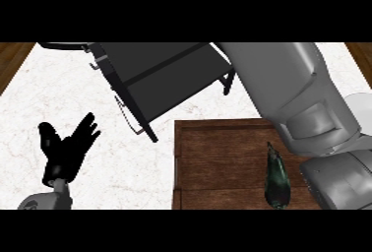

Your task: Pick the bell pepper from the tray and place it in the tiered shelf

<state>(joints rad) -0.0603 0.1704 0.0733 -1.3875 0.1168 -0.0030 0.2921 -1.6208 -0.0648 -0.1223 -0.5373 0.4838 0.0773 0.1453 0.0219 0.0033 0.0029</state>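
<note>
A dark green, elongated vegetable [277,177] lies on the brown wooden tray [218,167], near the tray's right side. The dark grey tiered shelf [163,78] stands tilted in view on the counter behind the tray, up and to the left. My right forearm [298,98] crosses over the tray's right part and runs up past the shelf's right end. It leaves the picture at the top, so the right hand does not show. My left hand [64,152] rests open at the lower left, fingers up, well apart from the tray.
The white marble counter [73,88] spreads to the left of the tray and shelf. Its wooden edges show at the top corners. A pale round shape [361,106] sits at the right edge, partly hidden by my arm.
</note>
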